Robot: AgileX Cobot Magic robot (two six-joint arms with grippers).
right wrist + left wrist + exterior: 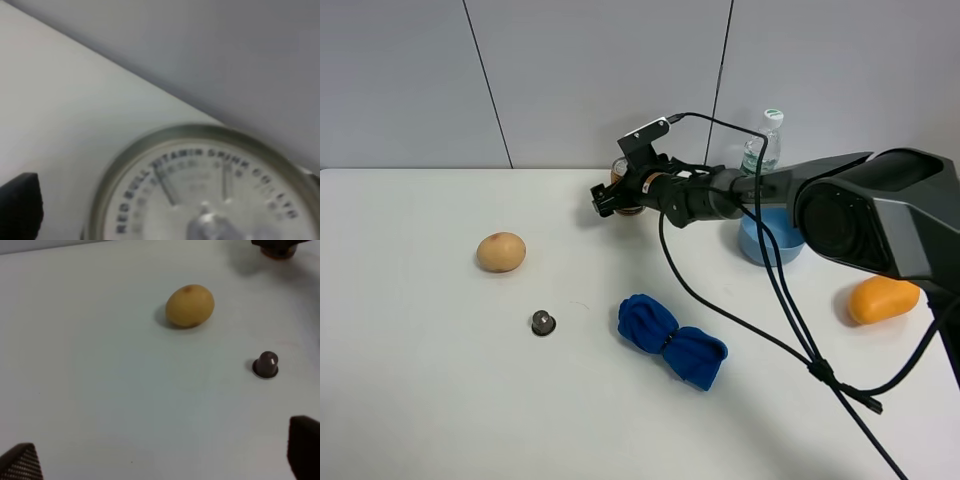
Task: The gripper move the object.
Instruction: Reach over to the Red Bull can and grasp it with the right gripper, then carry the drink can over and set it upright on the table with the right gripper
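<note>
Right gripper [616, 197] reaches across the white table [420, 400] to the far middle edge, near the wall, and straddles the drink can [618, 178]. The can stands upright there, largely hidden by the black claw in the high view. In the right wrist view, the silver can top [210, 190] fills much of the lower frame. One black fingertip [20, 207] stands beside it with bare table showing between finger and rim. The jaws are therefore spread and not clamped on that side; the opposite finger is not clearly visible.

Left gripper [162, 457] appears only in its own wrist view. Its two fingertips [20, 462] sit at opposite corners, spread wide, holding and touching nothing.

Table contents, left to right in the high view:
- Tan potato [501, 252], lying alone.
- Small grey metal piece [542, 322], nearer the front edge.
- Crumpled blue cloth [671, 340], front of centre.
- Clear plastic bottle [764, 148], upright behind a blue bowl [765, 245], both partly covered by the arm.
- Smooth orange fruit [883, 299], near the right edge.
</note>
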